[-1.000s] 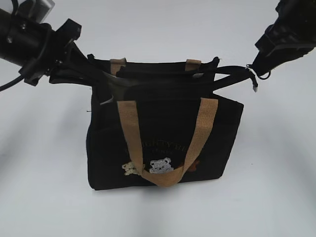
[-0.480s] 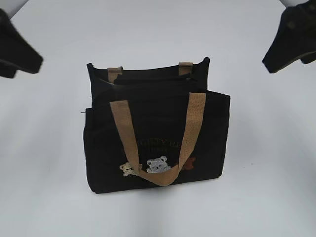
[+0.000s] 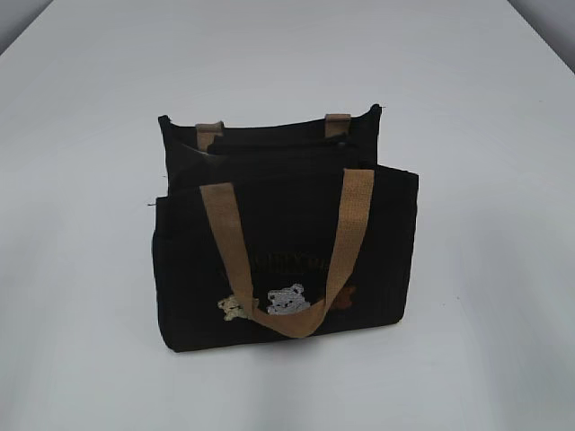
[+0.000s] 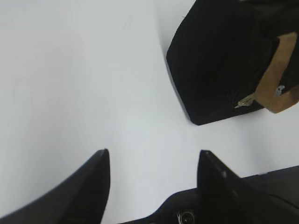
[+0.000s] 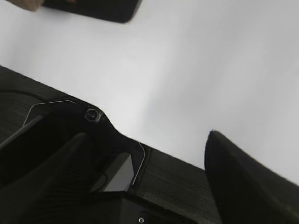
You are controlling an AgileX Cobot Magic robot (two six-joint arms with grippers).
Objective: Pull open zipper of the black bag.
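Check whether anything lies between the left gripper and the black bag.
Nothing visible does. In the left wrist view the left gripper stands open over bare white table, and the black bag sits beyond it with only clear tabletop between them. The zipper itself cannot be made out from this view.

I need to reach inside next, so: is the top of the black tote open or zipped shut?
Open: the small boxy black fabric tote shows a dark gap along its top between the tan webbing straps.
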